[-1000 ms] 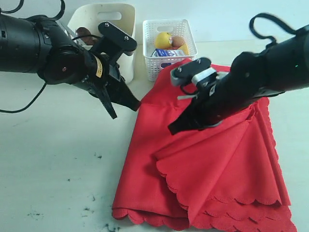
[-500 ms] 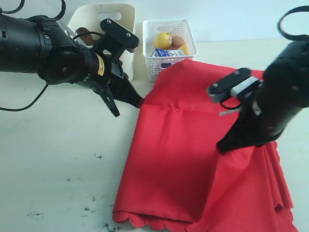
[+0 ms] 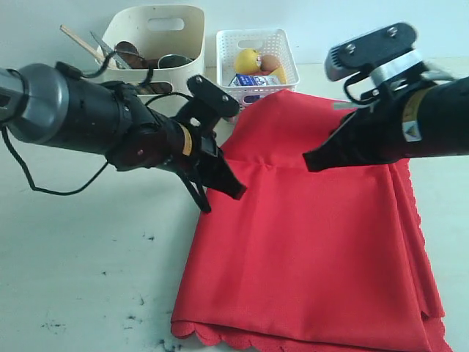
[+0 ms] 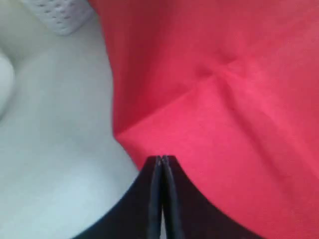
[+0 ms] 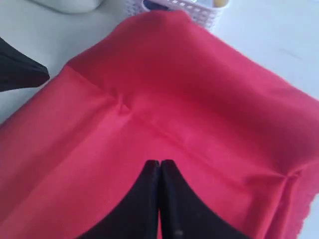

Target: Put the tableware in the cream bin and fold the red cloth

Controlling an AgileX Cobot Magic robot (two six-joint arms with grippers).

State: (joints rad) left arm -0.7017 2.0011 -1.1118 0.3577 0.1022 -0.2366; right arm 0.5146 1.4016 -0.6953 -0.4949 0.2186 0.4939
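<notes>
The red cloth (image 3: 315, 249) lies folded in layers on the worktop (image 3: 88, 257). Its scalloped hem runs along the near edge towards the near right corner, and its smooth upper layer shows faint creases. The left claw (image 3: 233, 191) hangs at the cloth's left border, about midway between the near and far edges. Its tips are pressed together with nothing between them, and whether they touch the fabric cannot be told. Further back and towards the right edge, the right claw (image 3: 308, 161) hovers over the cloth, its tips likewise together and empty.

The cloth's far fold reaches the near wall of the white lattice basket (image 3: 256, 34), which holds a lemon (image 3: 248, 59), an egg (image 3: 271, 62) and a milk carton (image 3: 253, 81). Just beside the basket, towards the far left corner, stands the cream bin (image 3: 187, 33). The tableware is inside it: chopsticks (image 3: 80, 42) jut over the rim, beside a dark wooden spoon (image 3: 128, 53).
</notes>
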